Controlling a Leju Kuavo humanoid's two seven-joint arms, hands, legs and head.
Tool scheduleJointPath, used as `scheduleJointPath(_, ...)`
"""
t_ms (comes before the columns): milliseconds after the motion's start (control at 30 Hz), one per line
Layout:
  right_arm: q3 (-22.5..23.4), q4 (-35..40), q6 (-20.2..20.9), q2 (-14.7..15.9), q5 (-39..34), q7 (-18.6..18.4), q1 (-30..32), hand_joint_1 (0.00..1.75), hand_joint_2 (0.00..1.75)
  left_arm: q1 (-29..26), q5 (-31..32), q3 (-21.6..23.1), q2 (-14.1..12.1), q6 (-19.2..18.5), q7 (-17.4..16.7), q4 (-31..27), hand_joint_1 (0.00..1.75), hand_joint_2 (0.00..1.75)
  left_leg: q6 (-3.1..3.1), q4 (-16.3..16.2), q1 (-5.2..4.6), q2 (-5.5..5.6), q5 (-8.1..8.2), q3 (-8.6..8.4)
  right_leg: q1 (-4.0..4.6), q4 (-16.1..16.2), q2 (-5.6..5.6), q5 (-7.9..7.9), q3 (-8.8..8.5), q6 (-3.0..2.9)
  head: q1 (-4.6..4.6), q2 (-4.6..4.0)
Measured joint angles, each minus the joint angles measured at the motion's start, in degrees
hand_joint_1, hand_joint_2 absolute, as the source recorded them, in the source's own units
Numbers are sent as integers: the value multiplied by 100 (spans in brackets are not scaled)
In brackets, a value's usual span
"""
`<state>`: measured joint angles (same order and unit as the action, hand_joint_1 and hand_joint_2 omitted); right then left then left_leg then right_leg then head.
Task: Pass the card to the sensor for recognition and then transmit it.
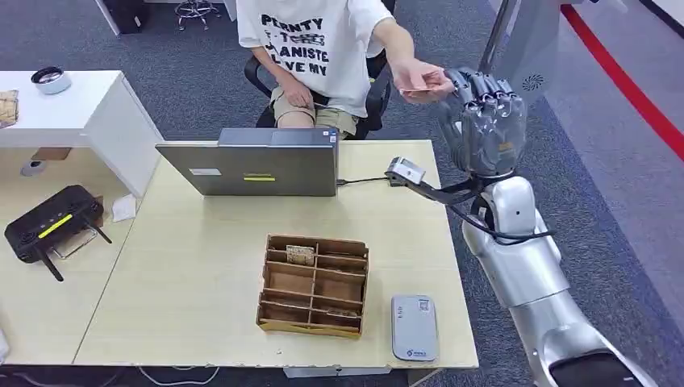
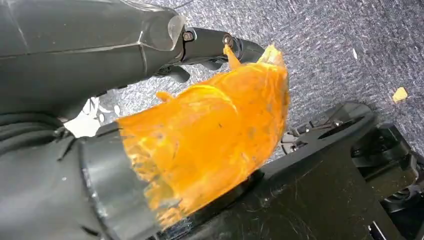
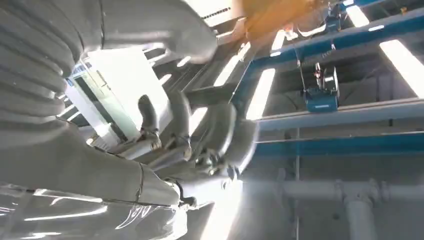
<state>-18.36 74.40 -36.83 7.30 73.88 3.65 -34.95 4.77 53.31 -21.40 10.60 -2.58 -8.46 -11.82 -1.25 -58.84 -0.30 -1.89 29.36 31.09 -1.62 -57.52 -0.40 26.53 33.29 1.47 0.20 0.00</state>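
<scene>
I saw a big pale wooden table [image 1: 202, 274] in front of the robot. A person [image 1: 323, 48] in a white shirt with black letters sat on a dark chair behind it. A grey laptop [image 1: 250, 165] stood at the far edge of the table, with its back to me. A brown cardboard box with many little compartments [image 1: 314, 284] sat near the front of the table, and one far compartment had something small in it. A black box with antennas [image 1: 50, 224] lay on the next table to the left.

The robot's right arm [image 1: 524, 266] was raised beside the table's right edge. Its right hand [image 1: 482, 121] was held up high, with the back of the hand toward me and the fingers pointing up and close together. The person's hand [image 1: 419, 79] reached right up to those fingers. A thin card [image 1: 421, 93] showed at the person's fingers, just beside the robot's fingertips. I could not tell if the robot's hand also held the card, or only the person did. The right wrist view looked up at ceiling lights past the dark fingers [image 3: 215, 132], and it did not settle this.

A grey case lay flat at the front right corner of the table, well apart from the card.

The left hand [image 2: 220, 45] hung over the grey carpet, and I could not tell how its fingers were set.
</scene>
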Motion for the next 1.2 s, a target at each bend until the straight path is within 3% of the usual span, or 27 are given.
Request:
scheduleJointPath(467,-31,-79,-18,42,-204,9,106,0,175,0,-31,-2,-2,35,2,0,0,0,0,0,0,0,0,-1,0,0,0,0,0,0,0,0)
scheduleJointPath(700,37,1306,-28,-193,-1548,674,1346,0,175,-70,-254,-37,0,210,103,0,0,0,1,2,6,19,5,10,8,0,-16,16,2,-2,9,0)
scheduleJointPath(833,-167,2265,-26,-376,-2230,1073,2226,0,175,-142,-418,-171,0,328,188,0,0,0,9,3,14,19,14,10,13,0,-15,29,3,-4,4,0)
scheduleJointPath(867,-219,2438,-26,-389,-2326,1141,2447,5,175,-162,-453,-195,0,341,195,0,0,0,15,3,15,19,17,11,14,0,-15,29,4,-4,2,0)
scheduleJointPath(900,-313,2639,-26,-424,-2435,1218,2633,103,175,-177,-492,-234,0,348,201,0,0,0,15,3,15,17,17,10,14,0,-13,29,4,-5,0,0)
scheduleJointPath(933,-389,2779,-26,-444,-2534,1272,2791,152,175,-184,-511,-277,0,356,205,0,0,0,15,4,15,17,17,10,14,0,-13,29,4,-5,-2,0)
scheduleJointPath(967,-455,2907,-26,-450,-2654,1287,2921,171,175,-187,-533,-304,2,365,205,0,0,0,15,4,17,17,17,10,15,0,-13,29,3,-5,2,0)
scheduleJointPath(1200,-1089,3232,55,-446,-3134,1410,3541,175,175,-211,-675,-477,2,433,251,0,0,0,16,4,18,15,17,8,15,0,-11,28,0,-6,2,0)
